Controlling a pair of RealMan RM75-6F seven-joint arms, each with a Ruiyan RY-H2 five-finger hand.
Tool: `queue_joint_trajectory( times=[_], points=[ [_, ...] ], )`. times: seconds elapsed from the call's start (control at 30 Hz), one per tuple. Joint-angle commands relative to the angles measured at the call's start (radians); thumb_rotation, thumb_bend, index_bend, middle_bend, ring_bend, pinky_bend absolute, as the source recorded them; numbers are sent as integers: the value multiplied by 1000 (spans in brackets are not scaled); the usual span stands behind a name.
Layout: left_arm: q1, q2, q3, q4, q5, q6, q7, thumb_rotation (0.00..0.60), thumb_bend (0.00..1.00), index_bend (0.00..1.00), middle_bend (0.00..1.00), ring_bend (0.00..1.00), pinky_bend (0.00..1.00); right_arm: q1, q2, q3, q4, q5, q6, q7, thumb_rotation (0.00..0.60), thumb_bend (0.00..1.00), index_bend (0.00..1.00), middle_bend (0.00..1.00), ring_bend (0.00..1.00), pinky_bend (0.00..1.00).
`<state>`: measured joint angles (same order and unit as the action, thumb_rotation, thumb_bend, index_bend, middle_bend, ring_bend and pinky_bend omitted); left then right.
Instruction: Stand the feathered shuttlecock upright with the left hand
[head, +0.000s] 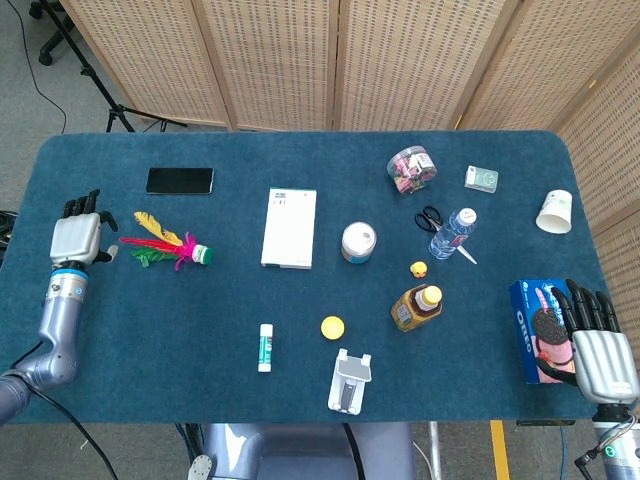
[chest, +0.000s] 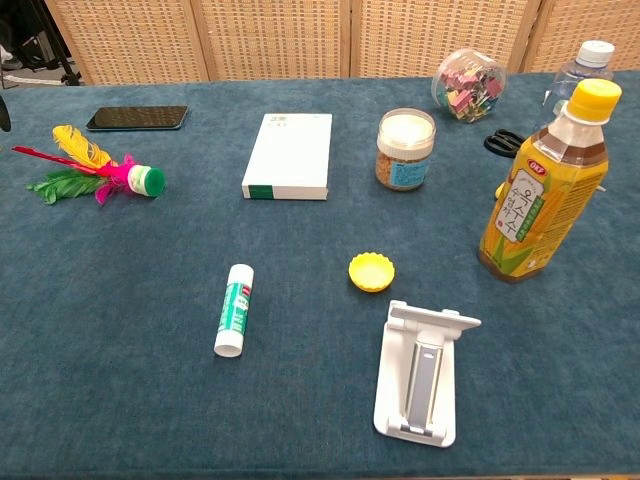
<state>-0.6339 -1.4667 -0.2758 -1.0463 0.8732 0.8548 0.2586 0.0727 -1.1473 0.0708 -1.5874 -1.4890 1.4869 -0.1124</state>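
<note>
The feathered shuttlecock (head: 166, 244) (chest: 95, 170) lies on its side at the table's left, its green base toward the middle and its red, yellow, green and pink feathers pointing left. My left hand (head: 77, 235) hovers open just left of the feather tips, fingers spread, not touching them. At the table's front right edge my right hand (head: 595, 345) is open, fingers extended beside a blue cookie box (head: 536, 328). The chest view shows at most a dark sliver at its left edge, too small to identify.
A black phone (head: 180, 180) lies behind the shuttlecock. A white box (head: 289, 227), a jar (head: 358, 242), a glue stick (head: 265, 347), a yellow cap (head: 332, 326), a phone stand (head: 350, 380), a tea bottle (head: 416, 306), scissors (head: 431, 217) and a paper cup (head: 555, 211) are spread across the blue table (head: 150, 320).
</note>
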Motion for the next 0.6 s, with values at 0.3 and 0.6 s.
queue_joint_trajectory(
  times=[0.3,0.6],
  points=[
    [-31,-66,3,98,3,-31,-12,600,319,493,0,0,0,-2,1,3,4,-3,9,11,600,0,0,0,0,0],
    [-39,-88,10,114,21,-27,-15,600,332,524,0,0,0,-5,0,4,6,-11,21,20,600,0,0,0,0,0]
  ],
)
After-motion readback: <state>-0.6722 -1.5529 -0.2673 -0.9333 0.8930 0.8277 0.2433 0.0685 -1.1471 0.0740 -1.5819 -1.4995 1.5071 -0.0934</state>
